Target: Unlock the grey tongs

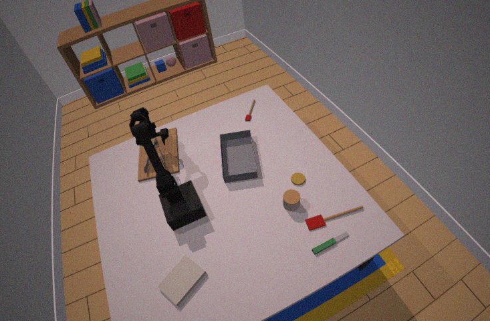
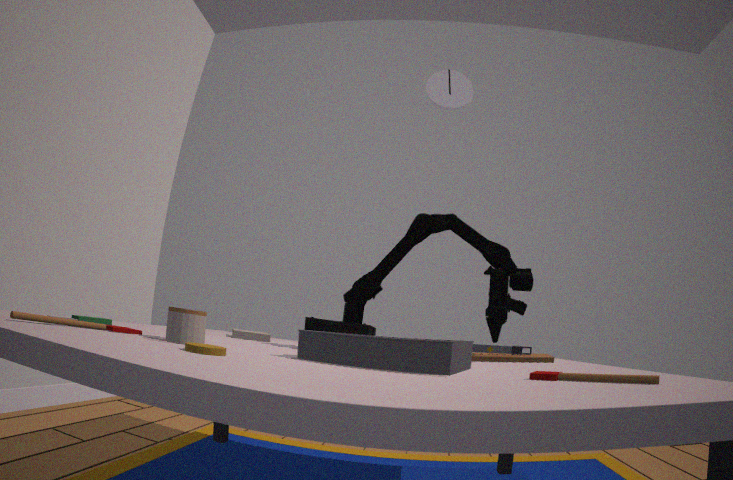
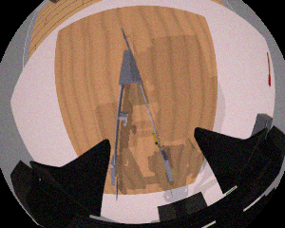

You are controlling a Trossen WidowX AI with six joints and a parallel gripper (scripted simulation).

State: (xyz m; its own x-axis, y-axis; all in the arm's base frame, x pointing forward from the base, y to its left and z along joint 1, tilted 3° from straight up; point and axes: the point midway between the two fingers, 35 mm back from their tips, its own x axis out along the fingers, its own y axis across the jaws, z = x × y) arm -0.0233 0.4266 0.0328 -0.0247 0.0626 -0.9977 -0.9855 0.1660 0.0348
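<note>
On the wooden board in the top view, the grey tongs lie mostly hidden under the arm; the roasting tin sits well apart. Side-on, the gripper hangs just above the tongs. From the wrist, tongs lie splayed in a V, gripper wide open, holding nothing.

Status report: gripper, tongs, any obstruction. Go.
Gripper open, holding nothing, above the board. Tongs flat on the wooden board, arms spread in a V. Roasting tin apart to the side; nothing in the way.
</note>
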